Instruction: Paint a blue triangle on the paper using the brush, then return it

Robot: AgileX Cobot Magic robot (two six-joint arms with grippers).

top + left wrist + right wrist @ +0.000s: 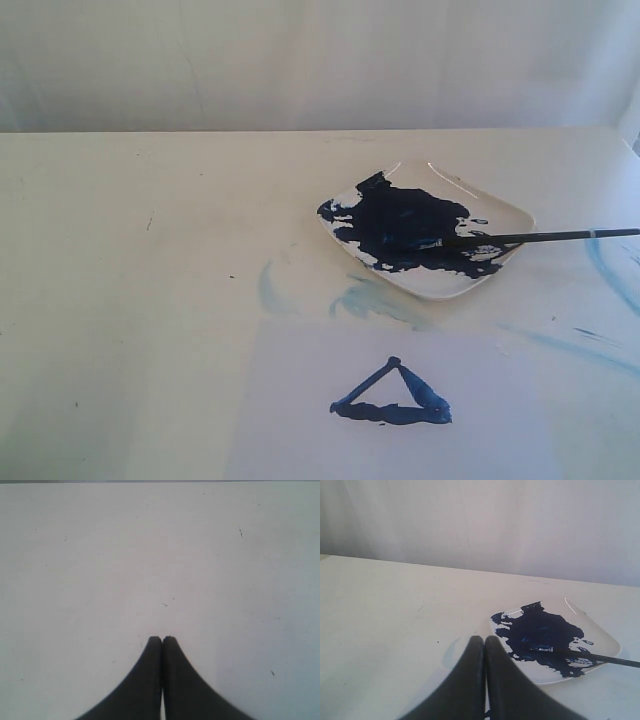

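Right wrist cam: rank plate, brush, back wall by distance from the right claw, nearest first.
1. plate: its near corner sits just beside the tips of the shut right claw.
2. brush: lies across the plate, bristles in the blue paint, handle running away from the claw.
3. back wall: beyond the far edge of the table.

A small dark-blue triangle (395,412), thin slanted sides on a thick uneven base, sits on the white paper (290,420), and beyond it the black-handled brush (530,237) lies with its bristles in the paint-smeared plate (505,212).
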